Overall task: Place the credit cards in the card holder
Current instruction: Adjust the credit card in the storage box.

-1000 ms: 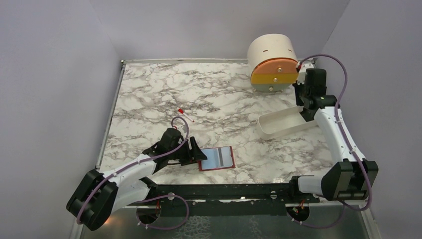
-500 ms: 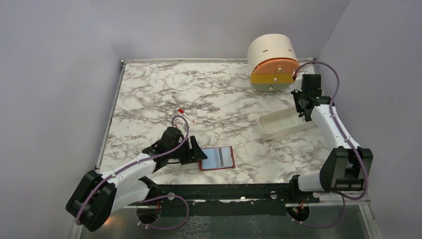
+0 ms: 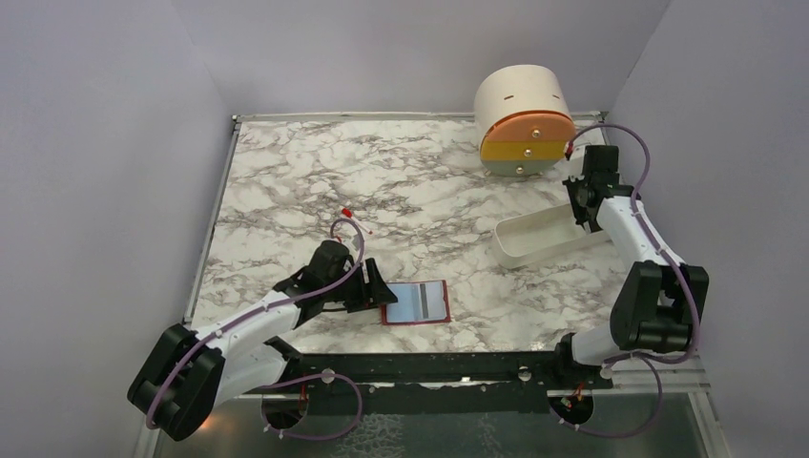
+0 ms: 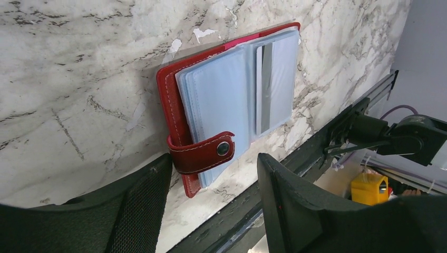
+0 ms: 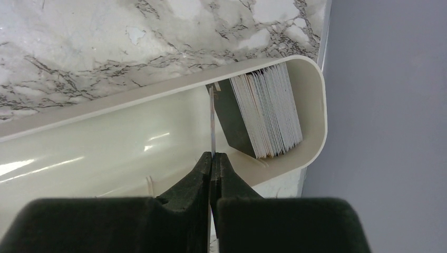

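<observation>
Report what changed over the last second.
The right arm's elbow swung up toward the far side, folding the arm. The right gripper came down toward the right end of the white tray and is shut on one card, seen edge-on. No grab or release shows. Unchanged: the left gripper open beside the open card holder, the card stack in the tray, and the drawer unit.

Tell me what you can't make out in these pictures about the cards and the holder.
- Card in the right fingers: right wrist view shows only its edge; face and colour hidden.
- Stack in the tray: only the front card's dark face and the edges, too fine to count; in the top view the right arm covers it.
- Holder: left wrist view shows one striped card; cloudy sleeves hide any beneath.
</observation>
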Controlling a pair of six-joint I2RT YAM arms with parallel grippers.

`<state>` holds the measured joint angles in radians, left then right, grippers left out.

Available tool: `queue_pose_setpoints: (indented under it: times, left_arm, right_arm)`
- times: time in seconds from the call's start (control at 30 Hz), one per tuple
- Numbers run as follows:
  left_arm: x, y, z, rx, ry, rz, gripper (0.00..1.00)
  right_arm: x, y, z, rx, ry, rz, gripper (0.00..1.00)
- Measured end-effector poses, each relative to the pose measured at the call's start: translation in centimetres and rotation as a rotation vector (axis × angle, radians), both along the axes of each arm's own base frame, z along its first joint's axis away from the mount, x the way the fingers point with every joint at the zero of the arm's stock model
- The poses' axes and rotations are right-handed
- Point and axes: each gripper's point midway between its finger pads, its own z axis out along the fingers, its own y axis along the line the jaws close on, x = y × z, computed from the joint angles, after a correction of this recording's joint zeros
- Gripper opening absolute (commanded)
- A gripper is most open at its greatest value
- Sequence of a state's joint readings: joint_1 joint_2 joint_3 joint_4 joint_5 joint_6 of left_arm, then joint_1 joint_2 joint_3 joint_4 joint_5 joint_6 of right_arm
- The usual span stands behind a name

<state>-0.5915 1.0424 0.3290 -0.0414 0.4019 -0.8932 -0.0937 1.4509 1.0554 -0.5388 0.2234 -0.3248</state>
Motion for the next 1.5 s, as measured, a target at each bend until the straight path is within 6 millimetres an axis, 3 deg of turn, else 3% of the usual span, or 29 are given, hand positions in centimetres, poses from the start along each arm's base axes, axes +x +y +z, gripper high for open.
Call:
queue_pose_setpoints:
  times: [0.3, 0.63, 1.03, 1.2, 1.37, 1.5]
  left_arm:
    - [0.1, 0.1, -0.5, 0.022, 0.006, -0.005, 0.62]
    - [0.5, -0.1, -0.6, 0.031, 0.003, -0.014, 0.62]
    - [0.5, -0.1, -1.3, 0.045, 0.018, -0.018, 0.62]
    - [0.6, -0.1, -1.3, 0.042, 0.013, -0.019, 0.62]
    - [0.7, -0.2, -1.2, 0.044, 0.01, -0.022, 0.62]
    - [1.0, -0.4, -1.0, 0.042, 0.0, -0.027, 0.62]
  right_arm:
    - [0.9, -0.7, -2.7, 0.008, 0.054, 0.02, 0.01]
    - [1.6, -2.2, -5.5, -0.056, 0.122, 0.037, 0.21]
    - [2.5, -3.7, -4.6, -0.149, 0.093, 0.023, 0.4]
    - [2.5, -3.7, -5.3, -0.145, 0.107, 0.025, 0.51]
    - [2.6, -3.9, -6.1, -0.154, 0.124, 0.027, 0.49]
    - [2.9, -4.2, -6.0, -0.173, 0.117, 0.02, 0.39]
